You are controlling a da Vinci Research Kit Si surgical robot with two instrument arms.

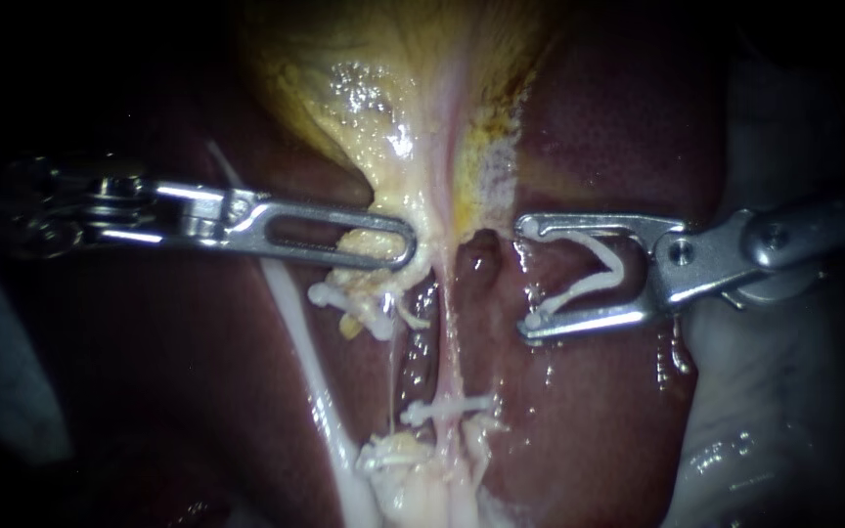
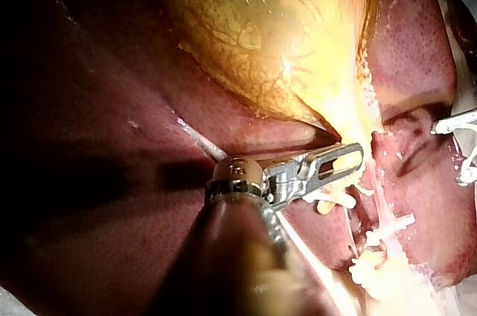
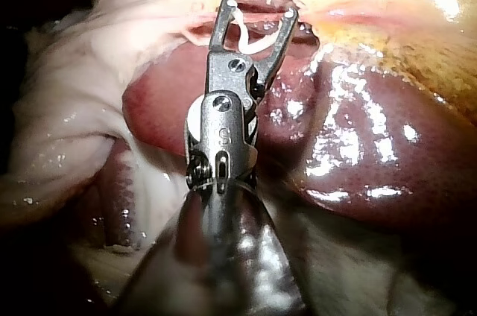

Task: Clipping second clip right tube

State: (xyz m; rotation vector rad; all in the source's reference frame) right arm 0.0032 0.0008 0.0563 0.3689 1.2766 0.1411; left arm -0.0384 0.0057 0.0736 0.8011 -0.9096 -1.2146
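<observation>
The left instrument reaches in level, jaws closed on the gallbladder. The right instrument holds a clip between wide-spread jaws.

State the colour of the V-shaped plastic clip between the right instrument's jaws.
White. The open V-shaped clip shows best in the endoscope view.

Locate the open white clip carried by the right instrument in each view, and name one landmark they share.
Endoscope view: the open clip sits between the right instrument's jaws, right of centre.
Left wrist view: the clip is partly cut off, well ahead of the left instrument.
Right wrist view: the clip sits between that instrument's own jaws.
Shared landmark: the left instrument's slotted tip shows in all three.
</observation>
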